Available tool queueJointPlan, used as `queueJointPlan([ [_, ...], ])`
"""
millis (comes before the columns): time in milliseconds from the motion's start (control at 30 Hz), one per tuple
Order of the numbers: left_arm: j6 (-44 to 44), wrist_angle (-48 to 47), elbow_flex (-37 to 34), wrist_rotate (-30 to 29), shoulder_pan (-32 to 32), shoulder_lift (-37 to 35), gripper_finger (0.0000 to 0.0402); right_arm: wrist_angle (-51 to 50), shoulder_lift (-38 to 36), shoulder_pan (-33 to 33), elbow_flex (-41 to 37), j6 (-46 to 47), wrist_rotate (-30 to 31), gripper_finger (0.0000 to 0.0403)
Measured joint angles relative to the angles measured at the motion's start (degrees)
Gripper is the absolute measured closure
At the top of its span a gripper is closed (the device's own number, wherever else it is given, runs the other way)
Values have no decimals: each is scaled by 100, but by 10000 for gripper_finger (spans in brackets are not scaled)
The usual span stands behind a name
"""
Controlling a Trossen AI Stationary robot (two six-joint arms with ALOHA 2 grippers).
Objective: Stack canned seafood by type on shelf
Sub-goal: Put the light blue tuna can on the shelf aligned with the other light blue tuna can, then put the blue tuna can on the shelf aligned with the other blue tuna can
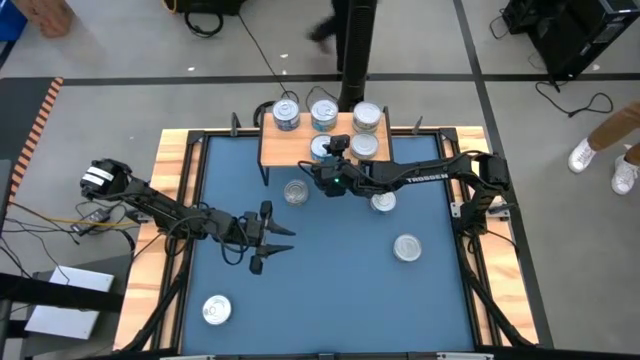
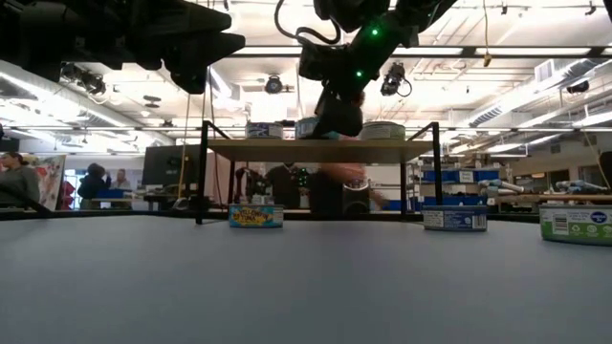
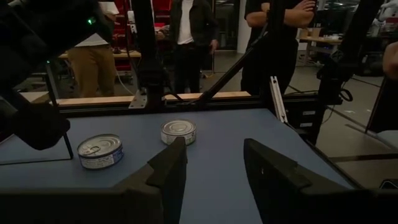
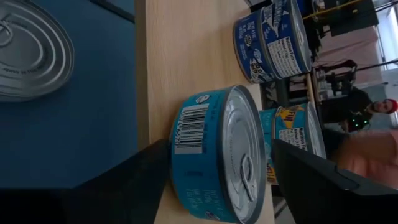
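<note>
High view shows the right arm stretched from the table's right edge across the blue mat (image 1: 330,290) toward the shelf (image 1: 285,148), its right gripper (image 1: 326,152) poised over a tin (image 1: 322,147) at the board's front edge. Right wrist view has that teal-labelled tin (image 4: 214,155) lying on the light wood between the two dark fingers (image 4: 134,177), which stand spread to either side and, as far as can be seen, clear of its wall. More tins sit on the shelf, among them one at the back left (image 1: 286,113). The left arm reaches in from the left, bent at the elbow, its left gripper (image 1: 268,248) hanging over the mat with jaws apart and empty. Loose tins lie on the mat: one just before the shelf (image 1: 296,192), one beneath the right arm (image 1: 383,202), one right of centre (image 1: 407,247), one near the front left corner (image 1: 216,311).
</note>
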Motion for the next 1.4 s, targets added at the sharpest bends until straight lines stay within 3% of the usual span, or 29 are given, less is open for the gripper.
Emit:
queueJointPlan([
  [567, 2, 0, 0, -2, 0, 0, 238, 5, 0, -50, 0, 348, -249, 110],
  [1000, 2, -13, 0, -2, 0, 0, 238, 76, 0, 435, 28, 421, -30, 131],
  [1167, -124, -15, 0, -2, 0, 0, 238, -138, 0, 786, 31, 1067, 7, 194],
  [1400, -120, -22, 0, -5, 0, 0, 238, -892, -2, 1256, 21, 1924, -257, 366],
])
